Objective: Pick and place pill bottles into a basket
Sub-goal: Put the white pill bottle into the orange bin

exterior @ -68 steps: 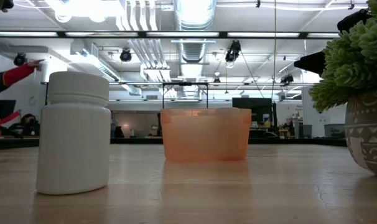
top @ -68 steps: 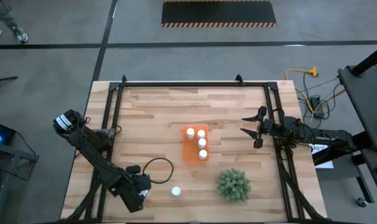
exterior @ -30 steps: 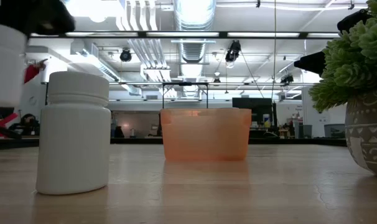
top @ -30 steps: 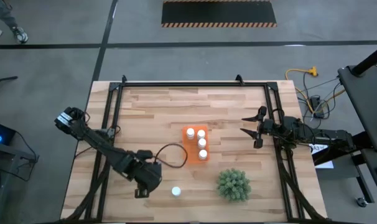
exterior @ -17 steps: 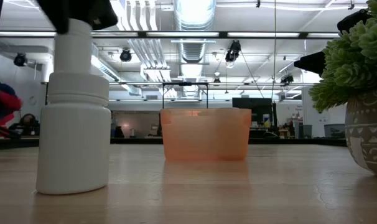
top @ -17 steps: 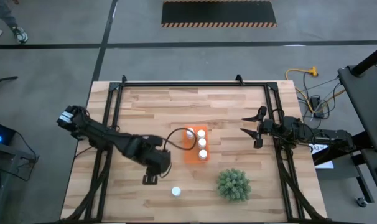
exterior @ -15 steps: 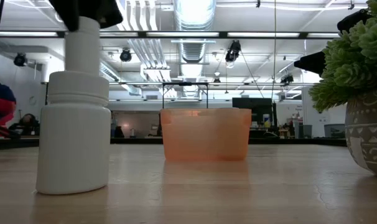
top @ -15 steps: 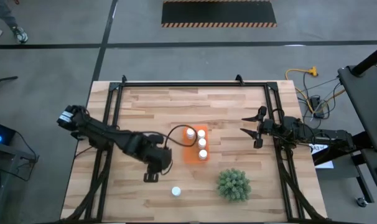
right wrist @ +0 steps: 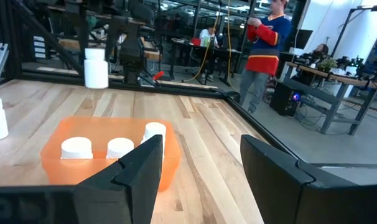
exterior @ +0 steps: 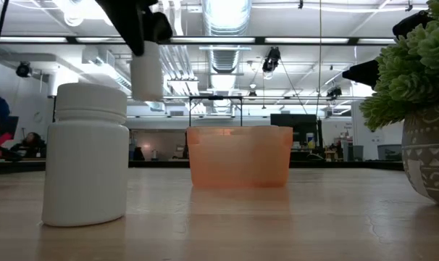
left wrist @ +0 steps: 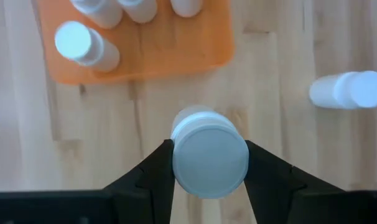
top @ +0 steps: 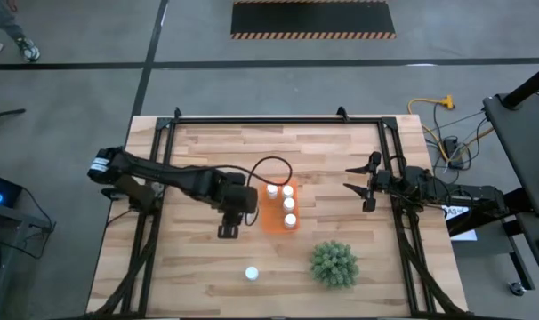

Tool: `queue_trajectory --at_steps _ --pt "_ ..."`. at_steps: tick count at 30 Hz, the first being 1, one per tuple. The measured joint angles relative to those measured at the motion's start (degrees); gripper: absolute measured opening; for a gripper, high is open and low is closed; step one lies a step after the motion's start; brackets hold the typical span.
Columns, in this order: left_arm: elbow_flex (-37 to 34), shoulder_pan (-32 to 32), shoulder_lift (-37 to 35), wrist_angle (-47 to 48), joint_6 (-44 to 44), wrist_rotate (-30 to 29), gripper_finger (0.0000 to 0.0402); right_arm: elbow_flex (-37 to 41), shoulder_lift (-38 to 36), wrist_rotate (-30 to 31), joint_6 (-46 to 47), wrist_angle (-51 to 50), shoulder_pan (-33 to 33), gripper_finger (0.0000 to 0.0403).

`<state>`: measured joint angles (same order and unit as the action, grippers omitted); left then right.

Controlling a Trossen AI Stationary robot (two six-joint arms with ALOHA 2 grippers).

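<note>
A: What is held by the left gripper (left wrist: 208,163)?

B: A pill bottle (left wrist: 208,151) is clamped between its fingers, raised off the table (top: 216,151), just beside the orange basket (top: 271,218).

A: And what is seen in the basket?

B: Four bottles (top: 288,204) are stood in it. A loose bottle (top: 251,274) is left on the wood, well apart from that gripper, near the green plant (top: 333,264).

A: The right gripper (top: 365,185)?

B: It is parked with its fingers spread and nothing between them, on the basket's far side.
</note>
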<state>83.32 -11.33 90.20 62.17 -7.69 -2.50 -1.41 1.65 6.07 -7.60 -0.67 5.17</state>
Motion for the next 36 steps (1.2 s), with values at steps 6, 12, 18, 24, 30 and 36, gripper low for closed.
queue_trajectory --at_steps 6,12,18,24,30,36 --pt "5.3 1.6 5.4 -0.1 5.4 0.2 0.0141 0.0 0.0 0.0 0.0 0.0 0.0 0.0206" --pt "13.9 2.3 10.8 -0.1 10.5 0.2 0.0141 0.0 0.0 0.0 -0.1 0.0 0.0 0.0206" --pt "21.3 3.4 18.3 1.1 15.1 0.1 0.0141 0.0 0.0 0.0 -0.1 0.0 0.0 0.0206" --pt "24.1 4.7 22.7 1.9 17.6 0.1 0.0141 0.0 0.0 0.0 0.0 0.0 0.0 0.0206" --pt "23.2 6.2 23.0 1.8 17.6 0.1 0.0141 0.0 0.0 0.0 0.0 0.0 0.0 0.0206" --pt "22.0 7.3 23.0 1.1 17.3 0.1 0.0141 0.0 0.0 0.0 0.0 0.0 0.0 0.0206"
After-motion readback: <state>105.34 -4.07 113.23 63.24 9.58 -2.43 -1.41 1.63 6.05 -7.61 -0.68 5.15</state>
